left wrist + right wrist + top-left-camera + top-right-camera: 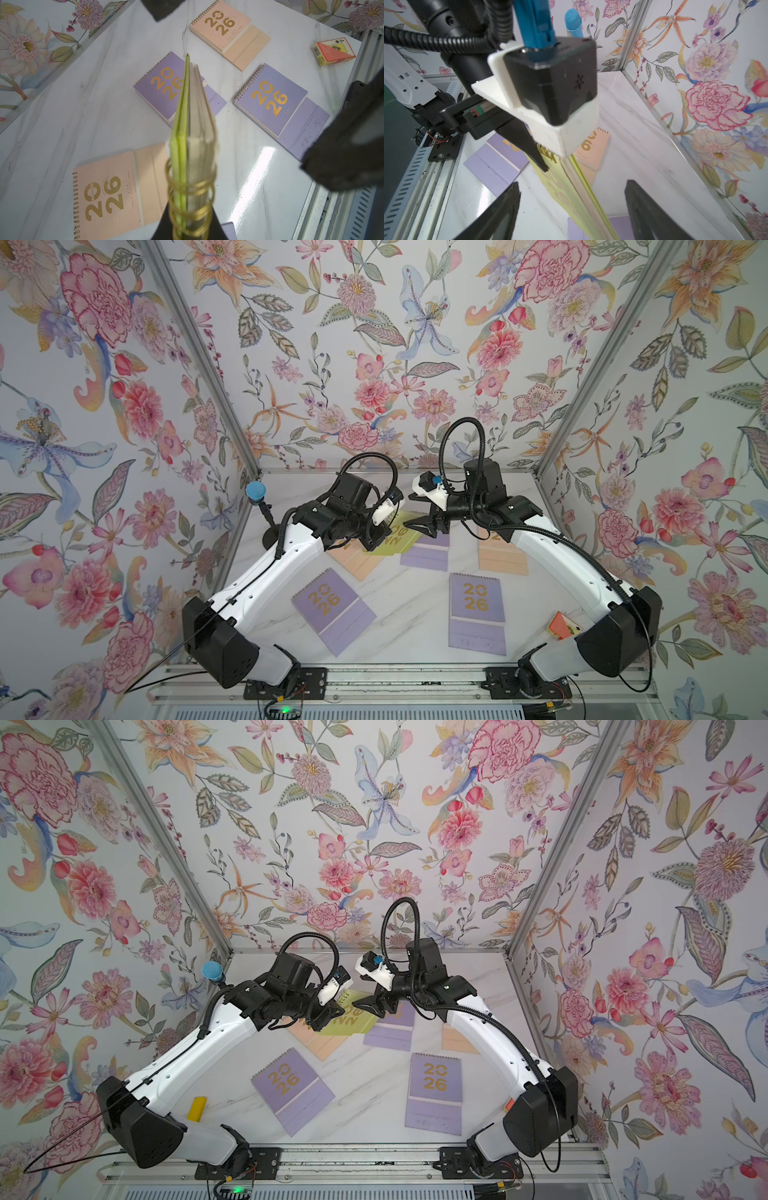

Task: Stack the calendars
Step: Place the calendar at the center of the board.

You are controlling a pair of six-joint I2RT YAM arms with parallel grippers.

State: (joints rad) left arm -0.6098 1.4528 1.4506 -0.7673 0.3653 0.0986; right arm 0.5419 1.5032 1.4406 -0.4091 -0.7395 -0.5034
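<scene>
count: 3 lilac calendars (276,104), 2 peach calendars (112,191), 1 yellow-green calendar (187,124), 1 card box (332,52), 1 yellow bar (196,1108) | print: gold "2026", "CALENDAR" | left gripper (376,537): clamped on yellow-green calendar's spiral, edge-up above table (407,585) | right gripper (572,187): wide apart, straddling it, grasping nothing

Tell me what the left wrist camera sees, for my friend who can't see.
The left gripper holds a yellow-green calendar edge-on by its spiral, above a marble table. Three lilac calendars and two peach calendars lie flat below, with an orange-red card box near the edge.
</scene>
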